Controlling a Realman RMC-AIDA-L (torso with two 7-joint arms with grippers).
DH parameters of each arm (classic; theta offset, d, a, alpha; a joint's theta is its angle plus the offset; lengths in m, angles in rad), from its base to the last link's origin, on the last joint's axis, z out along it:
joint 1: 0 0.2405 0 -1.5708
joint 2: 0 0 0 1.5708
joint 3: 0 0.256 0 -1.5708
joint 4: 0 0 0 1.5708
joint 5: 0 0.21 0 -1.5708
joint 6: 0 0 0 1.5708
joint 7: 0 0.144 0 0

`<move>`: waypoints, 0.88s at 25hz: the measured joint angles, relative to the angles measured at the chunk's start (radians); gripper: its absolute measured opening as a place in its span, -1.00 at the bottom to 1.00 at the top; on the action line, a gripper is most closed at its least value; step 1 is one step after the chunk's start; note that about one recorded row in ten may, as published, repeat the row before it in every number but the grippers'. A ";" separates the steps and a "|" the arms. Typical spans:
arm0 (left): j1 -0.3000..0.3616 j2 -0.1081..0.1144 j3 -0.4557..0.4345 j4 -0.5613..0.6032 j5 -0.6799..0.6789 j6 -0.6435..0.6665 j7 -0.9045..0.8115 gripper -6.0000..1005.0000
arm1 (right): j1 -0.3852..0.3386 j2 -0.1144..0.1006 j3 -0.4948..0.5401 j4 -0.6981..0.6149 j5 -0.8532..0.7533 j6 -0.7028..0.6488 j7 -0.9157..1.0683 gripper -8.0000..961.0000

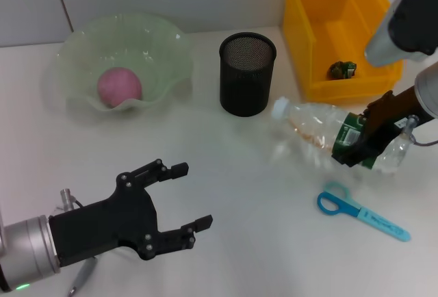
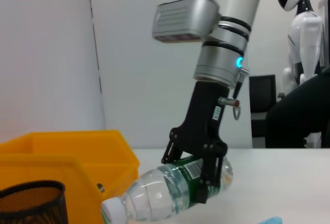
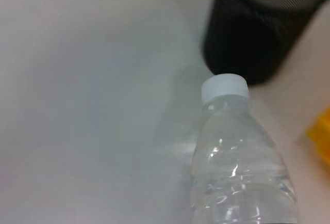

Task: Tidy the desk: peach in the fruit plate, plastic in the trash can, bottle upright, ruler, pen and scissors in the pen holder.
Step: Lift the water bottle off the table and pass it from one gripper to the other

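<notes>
1. Done, as it looks: the peach point(image 1: 119, 85) sits in the fruit plate point(image 1: 171, 50), left of the pen holder point(image 1: 247, 73); a crumpled scrap point(image 1: 342, 69) lies in the yellow bin point(image 1: 301, 16), right of it.
2. Left: the bottle point(image 1: 321, 133) is tilted, cap near the pen holder; the scissors point(image 1: 361, 211) lie on the desk point(image 1: 239, 174).
3. The right gripper point(image 1: 350, 152) has its fingers clamped on the bottle's label.
4. The left gripper point(image 1: 185, 198) hovers with fingers spread wide, holding nothing.
</notes>
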State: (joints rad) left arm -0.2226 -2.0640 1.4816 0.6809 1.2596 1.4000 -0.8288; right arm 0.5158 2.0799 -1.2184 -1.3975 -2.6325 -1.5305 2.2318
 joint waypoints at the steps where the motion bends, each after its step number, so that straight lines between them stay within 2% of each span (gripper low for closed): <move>1: 0.000 0.000 0.000 0.000 0.000 0.000 0.000 0.63 | -0.017 0.000 0.004 -0.023 0.031 -0.008 -0.013 0.61; 5: 0.005 -0.005 -0.044 -0.004 -0.009 0.042 0.001 0.63 | -0.086 0.000 0.021 -0.084 0.151 -0.017 -0.070 0.61; 8: 0.005 -0.005 -0.044 -0.004 -0.009 0.042 0.001 0.63 | -0.132 0.000 0.054 -0.106 0.249 -0.026 -0.130 0.61; 9: 0.009 -0.005 -0.058 -0.011 -0.057 0.072 0.005 0.63 | -0.162 0.001 0.073 -0.109 0.317 -0.028 -0.179 0.61; 12: 0.013 -0.004 -0.071 -0.025 -0.089 0.096 0.024 0.63 | -0.191 0.002 0.093 -0.098 0.386 -0.026 -0.242 0.61; 15: 0.012 -0.004 -0.091 -0.056 -0.124 0.135 0.045 0.63 | -0.231 0.003 0.137 -0.036 0.504 -0.017 -0.382 0.61; 18: 0.010 -0.004 -0.096 -0.067 -0.140 0.155 0.045 0.63 | -0.238 0.003 0.169 0.019 0.566 -0.014 -0.460 0.61; 20: 0.009 -0.005 -0.100 -0.071 -0.153 0.166 0.046 0.63 | -0.244 0.002 0.232 0.120 0.668 -0.013 -0.597 0.61; 22: 0.009 -0.006 -0.102 -0.079 -0.183 0.172 0.046 0.63 | -0.246 0.002 0.255 0.157 0.702 -0.014 -0.660 0.61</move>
State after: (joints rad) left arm -0.2136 -2.0705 1.3794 0.6023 1.0769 1.5721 -0.7832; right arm 0.2698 2.0815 -0.9634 -1.2403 -1.9304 -1.5444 1.5715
